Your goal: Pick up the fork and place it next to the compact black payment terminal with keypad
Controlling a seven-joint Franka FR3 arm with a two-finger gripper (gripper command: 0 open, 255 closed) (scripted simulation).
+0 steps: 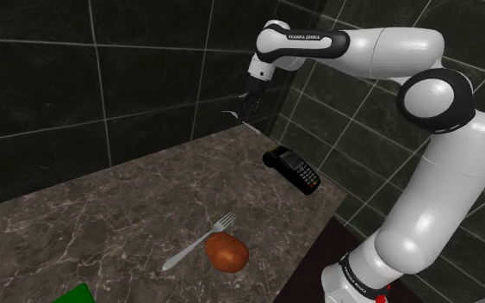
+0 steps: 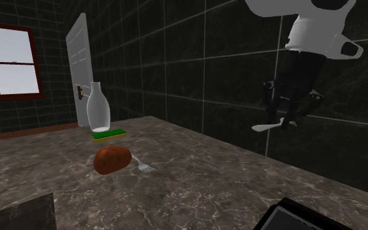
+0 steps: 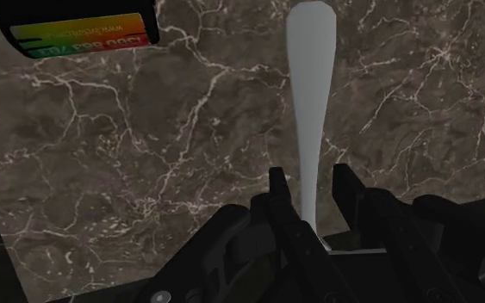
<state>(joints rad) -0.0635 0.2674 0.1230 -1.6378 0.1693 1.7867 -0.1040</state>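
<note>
**A:** While the arm reached out above the far end of the counter [image 1: 102, 215], where did the fork [image 1: 199, 239] lie?

**B:** Flat on the marbled top, close against a potato [image 1: 226, 252]. Touching or not, could not tell. The claw was well apart from it.

**A:** And the claw [image 3: 311, 176]?

**B:** Clamped on another pale utensil [image 3: 309, 77], gripped at its narrow neck, broad end pointing away from the hand. Fork or spoon, could not tell. It was held in the air, off the counter.

**A:** Card reader [image 1: 294, 167]?

**B:** On the counter near the tiled wall, below the claw, well apart from the fork.

**A:** Surroundings?

**B:** Bottle [image 2: 99, 108] and green sponge [image 2: 108, 134] beyond the potato. White door [image 2: 78, 59] and window [image 2: 12, 62] further back.
</note>
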